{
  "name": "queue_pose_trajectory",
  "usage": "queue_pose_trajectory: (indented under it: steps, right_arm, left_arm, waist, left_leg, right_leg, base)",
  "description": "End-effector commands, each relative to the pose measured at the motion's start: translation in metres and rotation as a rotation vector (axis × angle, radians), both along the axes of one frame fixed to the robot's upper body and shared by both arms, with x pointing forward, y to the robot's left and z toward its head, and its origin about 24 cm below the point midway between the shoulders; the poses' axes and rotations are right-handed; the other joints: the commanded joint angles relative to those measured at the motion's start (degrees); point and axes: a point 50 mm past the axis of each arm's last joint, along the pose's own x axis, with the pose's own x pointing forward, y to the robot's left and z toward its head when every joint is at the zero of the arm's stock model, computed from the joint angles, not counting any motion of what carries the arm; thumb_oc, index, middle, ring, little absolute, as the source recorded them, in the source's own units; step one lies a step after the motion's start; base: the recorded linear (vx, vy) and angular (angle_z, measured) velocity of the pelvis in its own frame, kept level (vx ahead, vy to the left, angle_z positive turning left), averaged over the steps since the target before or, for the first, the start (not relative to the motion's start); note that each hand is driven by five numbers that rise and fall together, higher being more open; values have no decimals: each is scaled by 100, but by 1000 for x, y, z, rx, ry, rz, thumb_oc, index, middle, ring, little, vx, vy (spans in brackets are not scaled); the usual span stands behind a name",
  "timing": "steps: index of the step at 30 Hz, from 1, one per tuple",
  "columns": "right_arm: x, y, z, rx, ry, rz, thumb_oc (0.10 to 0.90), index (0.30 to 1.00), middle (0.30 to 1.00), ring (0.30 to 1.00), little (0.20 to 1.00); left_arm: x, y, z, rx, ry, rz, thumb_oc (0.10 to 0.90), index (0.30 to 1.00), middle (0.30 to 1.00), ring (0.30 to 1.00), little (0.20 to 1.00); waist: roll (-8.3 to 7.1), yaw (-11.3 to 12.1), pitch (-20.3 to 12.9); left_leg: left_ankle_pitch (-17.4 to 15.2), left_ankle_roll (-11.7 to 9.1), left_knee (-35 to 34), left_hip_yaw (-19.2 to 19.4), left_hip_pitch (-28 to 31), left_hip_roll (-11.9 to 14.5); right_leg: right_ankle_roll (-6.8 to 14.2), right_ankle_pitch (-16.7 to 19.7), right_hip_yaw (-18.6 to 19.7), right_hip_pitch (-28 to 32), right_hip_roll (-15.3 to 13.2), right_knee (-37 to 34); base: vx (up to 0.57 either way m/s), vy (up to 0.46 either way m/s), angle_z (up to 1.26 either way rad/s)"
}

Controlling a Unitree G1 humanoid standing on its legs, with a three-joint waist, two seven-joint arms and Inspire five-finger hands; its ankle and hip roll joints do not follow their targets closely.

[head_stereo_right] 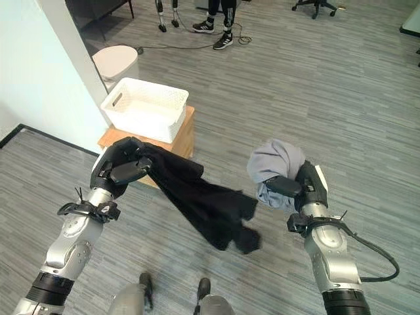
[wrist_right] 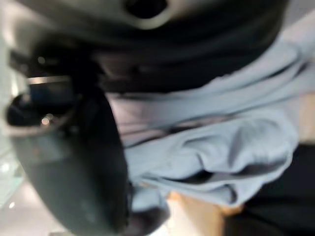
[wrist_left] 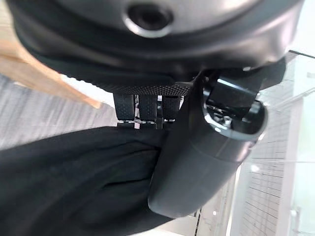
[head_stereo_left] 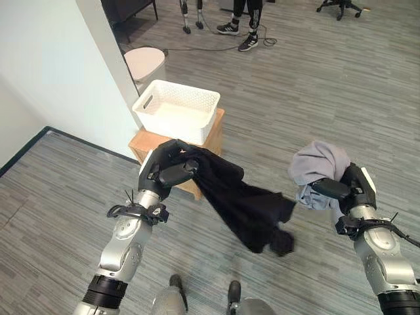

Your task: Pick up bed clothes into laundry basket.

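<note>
A white laundry basket stands on a low wooden stand by the wall. My left hand is just in front of the stand, shut on a black garment that hangs down and to the right above the floor. In the left wrist view the thumb presses the black garment against the fingers. My right hand is held up at the right, shut on a bunched grey garment. In the right wrist view the grey garment sits against the palm.
A white wall corner stands left of the basket, with a round white bin behind it. A person's legs and an office chair are at the far end of the grey plank floor.
</note>
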Motion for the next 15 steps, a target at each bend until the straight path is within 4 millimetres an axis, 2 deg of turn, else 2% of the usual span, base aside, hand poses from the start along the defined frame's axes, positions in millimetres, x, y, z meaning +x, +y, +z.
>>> queue_pose_trajectory:
  steps: [1,2,3,5,6,8,10,13,15]
  right_arm:
    - [9,5,71,-94,-327,72,400,300,300,300,300]
    - [9,4,71,-97,-327,67,400,300,300,300,300]
    - [13,5,74,-112,-331,69,400,300,300,300,300]
    - [16,6,76,-127,-326,72,400,300,300,300,300]
    - [17,7,76,-131,-322,76,400,300,300,300,300]
    - [20,2,80,-145,-323,56,400,300,300,300,300]
    - [21,-3,84,-153,-332,39,400,300,300,300,300]
    - [23,-20,106,-201,-375,-27,400,300,300,300,300]
    - [24,-29,116,-226,-384,-63,400,300,300,300,300]
  left_arm:
    - [-13,23,74,-9,-380,63,400,300,300,300,300]
    - [-13,27,77,-3,-395,81,400,300,300,300,300]
    - [-11,32,90,21,-443,111,400,300,300,300,300]
    - [-5,34,98,27,-466,132,400,300,300,300,300]
    - [-3,33,99,36,-468,126,400,300,300,300,300]
    - [1,32,103,37,-478,125,400,300,300,300,300]
    - [4,29,107,35,-489,113,400,300,300,300,300]
    - [8,24,121,53,-532,96,400,300,300,300,300]
    - [9,24,126,47,-552,94,400,300,300,300,300]
  waist:
    - [-249,233,-709]
    - [-232,207,-760]
    - [-149,125,-764]
    - [-160,23,-660]
    - [-155,-75,-609]
    - [-159,-150,-661]
    - [-140,-141,-692]
    - [-133,-142,-753]
    - [-184,-171,-747]
  left_leg:
    - [-673,108,-550,-163,657,-359]
    - [-731,173,-712,-139,819,-400]
    - [-867,326,-866,-200,1082,-421]
    - [-890,417,-870,-321,1170,-482]
    - [-888,434,-857,-524,1173,-487]
    - [-931,411,-902,-723,1197,-504]
    - [-882,371,-925,-783,1161,-484]
    - [-961,260,-959,-1075,1213,-470]
    - [-1022,191,-925,-1356,1259,-481]
  right_leg:
    - [848,-331,363,-158,-404,447]
    - [885,-351,342,-183,-462,669]
    - [1015,-215,417,-537,-602,1462]
    - [1128,-54,729,-863,-668,2172]
    - [1133,-2,1160,-1015,-531,2409]
    - [1066,-165,1713,-1136,-318,2252]
    - [1044,-96,1842,-1143,-327,2002]
    - [1095,-11,1685,-1191,-661,1390]
    - [1175,85,1926,-1216,-696,1184]
  base:
    - [119,77,-6]
    - [158,154,13]
    - [126,148,36]
    - [56,73,41]
    - [11,-25,45]
    - [23,-49,73]
    - [46,-86,88]
    - [153,-154,76]
    - [149,-179,65]
